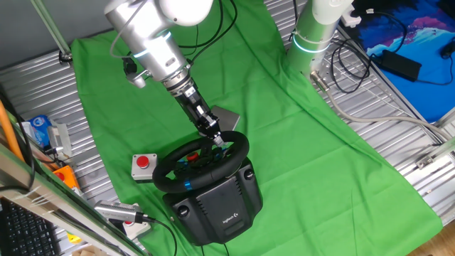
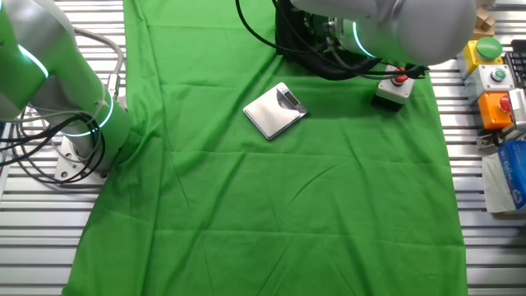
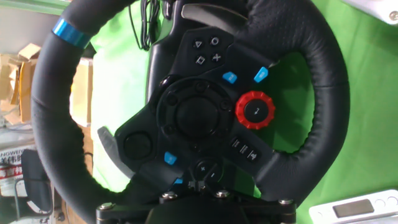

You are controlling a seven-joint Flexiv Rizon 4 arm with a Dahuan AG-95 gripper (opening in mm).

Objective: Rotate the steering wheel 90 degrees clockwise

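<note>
One arm is reaching down in one fixed view, its gripper (image 1: 220, 137) meeting the far upper rim of the steering wheel (image 1: 201, 163); the fingers are reaching past the rim to the buttons on the wheel's face, though how far they are spread I cannot tell from here; the wheel is standing on its bulky black base (image 1: 217, 204) on the green cloth (image 1: 298, 142), just beside a small grey box with a red button (image 1: 143, 166).

From the other fixed view the wheel is lying hidden behind the arm; a flat silver scale (image 2: 275, 110) is resting on the cloth, well apart from the grey box.

Through the hand view the wheel's face is filling the picture, red dial (image 3: 254, 110) and blue buttons showing; the fingertips are just showing at the bottom.
</note>
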